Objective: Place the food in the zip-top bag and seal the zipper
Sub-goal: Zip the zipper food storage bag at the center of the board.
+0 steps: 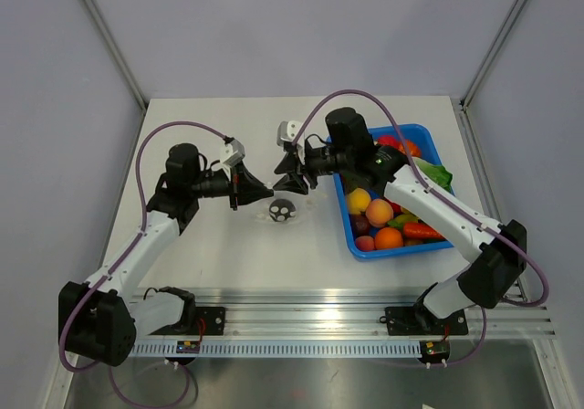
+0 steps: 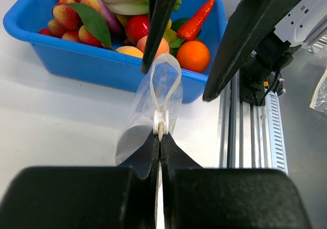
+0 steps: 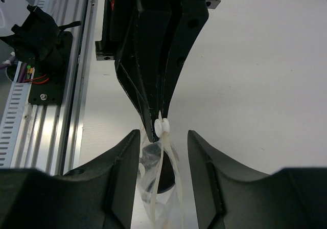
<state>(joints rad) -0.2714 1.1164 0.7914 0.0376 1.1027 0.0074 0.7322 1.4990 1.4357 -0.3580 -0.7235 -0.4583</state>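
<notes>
The zip-top bag (image 1: 284, 212) hangs just above the table between my two grippers, with the dark round food (image 1: 282, 211) inside it. My left gripper (image 1: 269, 193) is shut on the bag's top edge at the white slider of the zipper (image 2: 160, 122). In the left wrist view the bag (image 2: 143, 111) hangs from my left gripper (image 2: 160, 137), and its mouth forms an open loop. My right gripper (image 3: 163, 160) is open and straddles the bag (image 3: 153, 193) without touching it. The food (image 3: 166, 178) shows through the plastic. In the top view my right gripper (image 1: 289, 182) is just above the bag.
A blue tray (image 1: 354, 235) of toy fruit and vegetables stands to the right of the bag, under my right forearm; it also shows in the left wrist view (image 2: 76, 60). An aluminium rail (image 1: 347, 322) runs along the near table edge.
</notes>
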